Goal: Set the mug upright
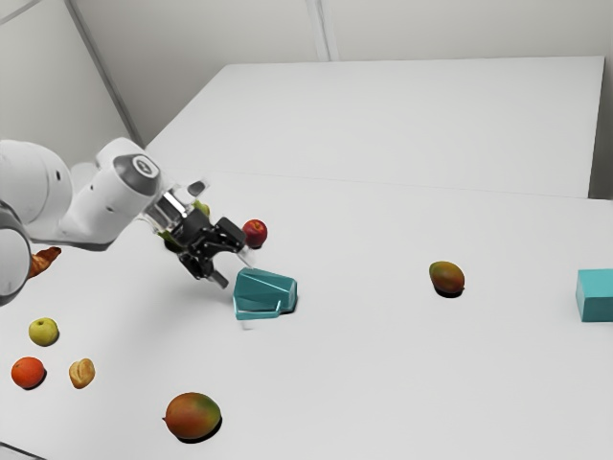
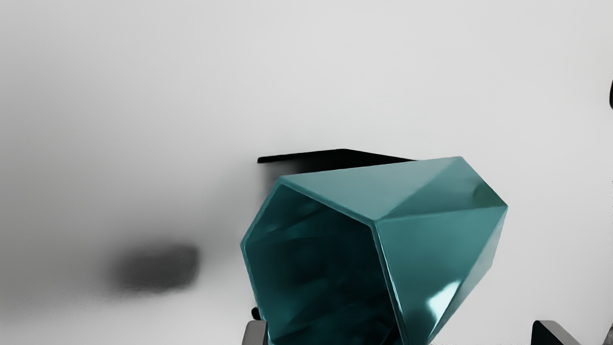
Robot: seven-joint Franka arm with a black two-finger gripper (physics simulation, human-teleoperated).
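A smooth white table [image 1: 364, 374] spreads before pale grey walls [image 1: 460, 29]. In the exterior view, we have our black two-finger gripper [image 1: 234, 269] just beside the faceted, glossy teal mug [image 1: 264, 287], which lies on its side on the tabletop. A round red apple [image 1: 255, 232] sits near them; a red-green oval mango [image 1: 446, 277] and a teal box [image 1: 596, 296] lie well apart, toward the exterior view's right. In the wrist view, we see our gripper's two fingers spread wide, with the mug's dark, angular open mouth beside one fingertip; whether they touch, we cannot tell.
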